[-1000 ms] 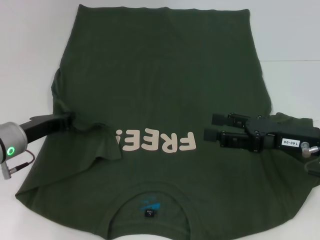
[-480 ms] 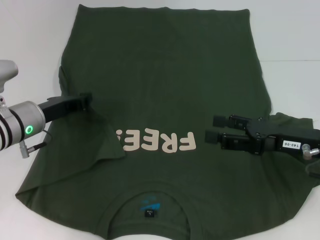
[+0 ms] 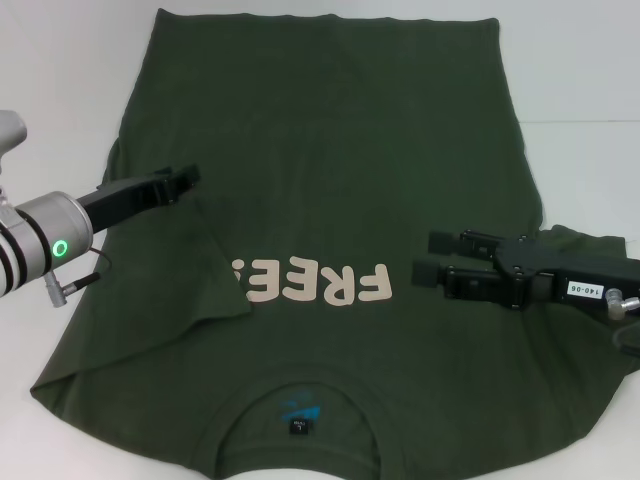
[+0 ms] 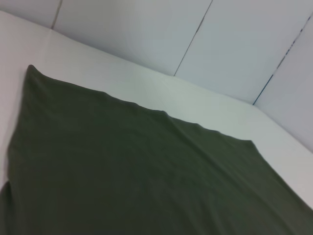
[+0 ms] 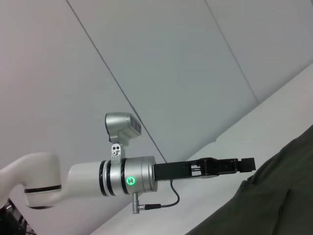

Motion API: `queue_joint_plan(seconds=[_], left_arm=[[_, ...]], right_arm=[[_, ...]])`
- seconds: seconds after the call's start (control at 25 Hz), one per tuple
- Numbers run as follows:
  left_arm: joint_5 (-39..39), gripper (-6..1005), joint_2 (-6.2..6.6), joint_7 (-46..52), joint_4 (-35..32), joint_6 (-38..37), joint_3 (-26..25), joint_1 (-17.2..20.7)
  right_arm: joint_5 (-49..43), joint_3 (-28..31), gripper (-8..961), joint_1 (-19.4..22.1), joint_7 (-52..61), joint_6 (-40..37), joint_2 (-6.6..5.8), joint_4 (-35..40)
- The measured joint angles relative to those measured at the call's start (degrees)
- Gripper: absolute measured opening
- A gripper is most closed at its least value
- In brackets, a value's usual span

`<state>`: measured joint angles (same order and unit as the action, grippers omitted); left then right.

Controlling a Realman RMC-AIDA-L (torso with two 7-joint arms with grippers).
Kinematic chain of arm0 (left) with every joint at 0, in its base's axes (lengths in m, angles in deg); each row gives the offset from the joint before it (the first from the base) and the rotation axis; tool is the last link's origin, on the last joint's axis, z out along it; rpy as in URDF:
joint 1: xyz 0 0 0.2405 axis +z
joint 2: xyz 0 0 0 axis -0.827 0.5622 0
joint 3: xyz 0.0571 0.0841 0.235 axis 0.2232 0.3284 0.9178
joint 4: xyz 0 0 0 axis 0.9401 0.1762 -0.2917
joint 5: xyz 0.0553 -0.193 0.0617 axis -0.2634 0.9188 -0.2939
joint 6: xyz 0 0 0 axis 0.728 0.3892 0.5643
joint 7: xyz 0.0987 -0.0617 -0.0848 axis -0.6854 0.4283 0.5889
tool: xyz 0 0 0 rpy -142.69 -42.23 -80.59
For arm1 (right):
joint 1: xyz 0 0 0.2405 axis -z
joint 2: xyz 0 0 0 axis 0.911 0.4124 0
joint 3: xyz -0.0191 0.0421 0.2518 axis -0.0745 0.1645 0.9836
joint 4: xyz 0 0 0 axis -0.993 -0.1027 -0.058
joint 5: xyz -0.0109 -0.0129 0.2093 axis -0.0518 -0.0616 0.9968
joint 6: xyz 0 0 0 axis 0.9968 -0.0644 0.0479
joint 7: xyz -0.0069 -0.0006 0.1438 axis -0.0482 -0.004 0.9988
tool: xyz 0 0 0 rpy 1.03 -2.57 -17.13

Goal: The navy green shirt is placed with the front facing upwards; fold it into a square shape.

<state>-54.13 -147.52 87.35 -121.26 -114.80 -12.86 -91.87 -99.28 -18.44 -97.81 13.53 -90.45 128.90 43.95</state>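
The navy green shirt [image 3: 330,150] lies spread on the white table, collar [image 3: 300,385] nearest me and cream lettering [image 3: 320,285] facing up. Its left side is folded inward as a flap [image 3: 170,290] that covers the end of the lettering. The flap's upper corner lies below my left gripper [image 3: 188,177], which hangs over the shirt's left part, starting to open. In the right wrist view the left gripper [image 5: 247,164] is clear above the cloth [image 5: 274,205]. My right gripper [image 3: 424,257] is open, well above the shirt, just right of the lettering.
The white table [image 3: 60,80] shows bare around the shirt on the left, right and far sides. A pale panelled wall [image 4: 146,29] stands behind the table. The shirt's hem [image 3: 320,18] lies at the far edge.
My left gripper has risen and moved away from me and inward over the shirt. The top of the folded flap followed it. The right gripper stayed nearly still.
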Motion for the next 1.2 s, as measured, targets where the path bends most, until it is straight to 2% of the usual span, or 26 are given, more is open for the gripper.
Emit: queue_joint_plan(seconds=[0.24,0.32,0.44,0.6,0.76,0.96,1.08,1.2], left_arm=[[1.8,381,0.10,0.0,-0.5,-5.1,-0.4,0.7],[2.7,425,0.15,-0.2,-1.3,-10.1,-0.4,1.5],[3.3,546,0.20,-0.7,-3.2,-19.0,-0.4,3.1],[3.4,697,0.18,-2.4,-5.0,-31.7,-0.3,5.4],[2.9,811,0.04,-6.3,-4.8,-41.2,0.1,6.8],[2.4,808,-0.12,-12.8,-3.5,-47.3,0.7,8.0],[1.0,806,-0.17,-15.7,-3.3,-48.4,3.2,8.0],[-0.3,805,-0.29,-19.9,-2.9,-48.3,5.6,8.2]], right_arm=[[0.0,0.1,882,0.0,0.0,0.3,-0.24,0.1],[0.1,0.3,882,0.1,0.6,0.3,-0.60,0.1],[0.1,0.7,882,0.1,1.6,0.1,-1.10,0.1],[0.0,1.3,884,0.5,6.7,-0.1,-3.11,0.3],[-0.7,0.9,884,1.4,14.4,-0.2,-6.18,0.7],[-4.6,1.4,883,2.8,24.1,0.9,-9.04,3.9],[-6.8,1.5,883,4.0,29.4,1.7,-9.90,7.0],[-8.5,1.9,883,5.4,33.7,2.5,-10.16,9.9]])
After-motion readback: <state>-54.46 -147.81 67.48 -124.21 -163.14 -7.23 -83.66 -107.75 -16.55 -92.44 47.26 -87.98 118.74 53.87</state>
